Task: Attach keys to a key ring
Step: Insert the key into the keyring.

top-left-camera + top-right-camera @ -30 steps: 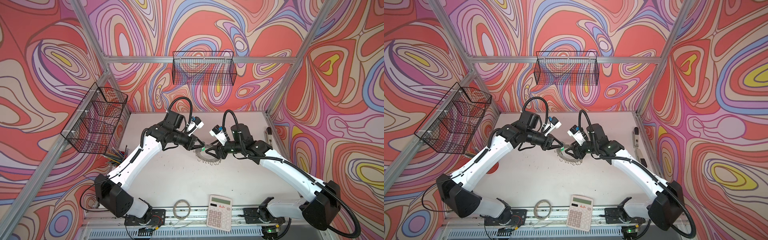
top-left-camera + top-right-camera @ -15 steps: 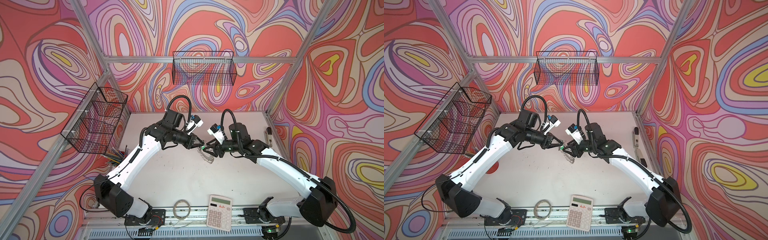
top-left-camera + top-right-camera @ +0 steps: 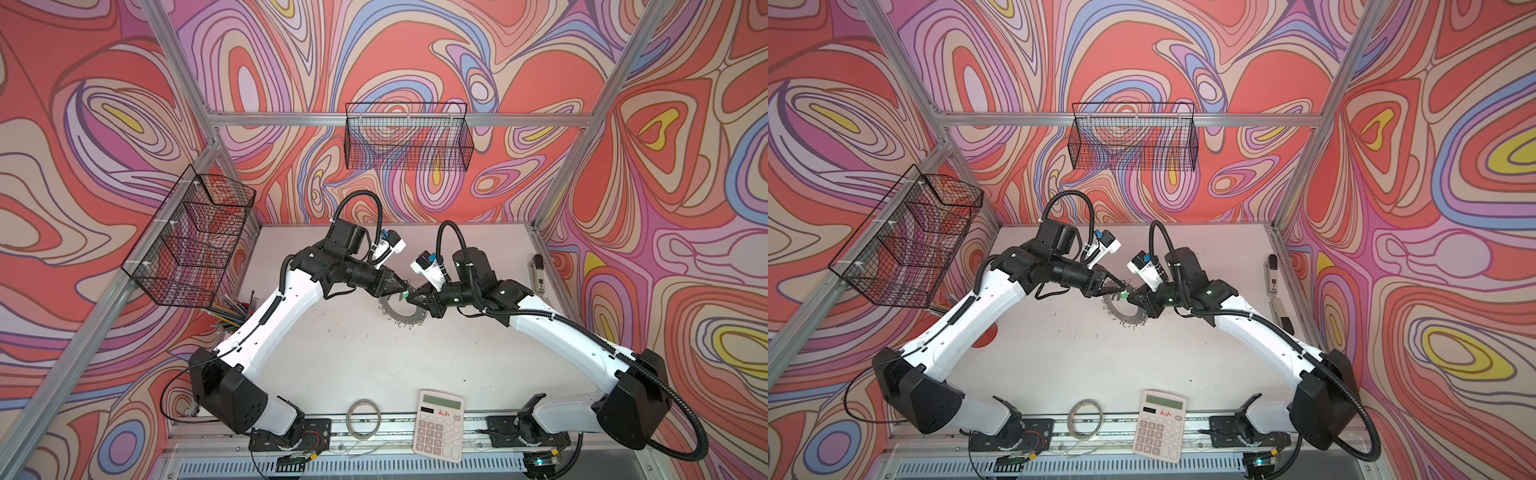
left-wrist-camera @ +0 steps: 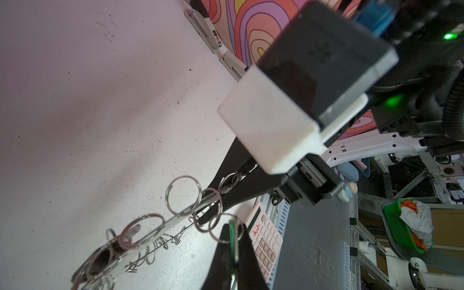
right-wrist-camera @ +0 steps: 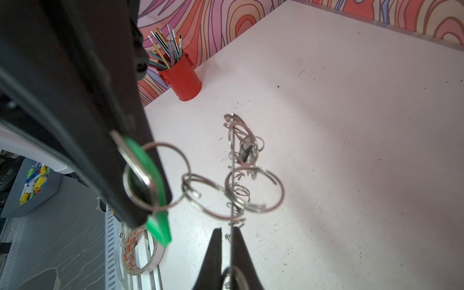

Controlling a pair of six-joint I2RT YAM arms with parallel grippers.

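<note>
Key ring: flat grey disc, held on edge and tilted over the middle of the white table, between the two arm tips in both top views. Small wire clips fringe its rim, and several larger split rings hang through it.

Right gripper: fingers closed tight on the rim of the disc, which runs up between them as a thin line, seen edge-on from the right wrist.

Green-tagged key: just beside the disc on the left arm's side. Left gripper is clamped flat on the green tag, with the tag's end poking out past the fingertips. A split ring passes through the tag, and a short run of rings leads from it to the disc.

A dark shape among the rings at the far end of the disc is possibly the black-tagged key; too blurred to confirm.

Surroundings:
- calculator at the front edge of the table
- roll of tape beside the calculator, on the left arm's side
- red cup of pens at the left wall
- one wire basket on the rear wall
- another basket on the left wall
</note>
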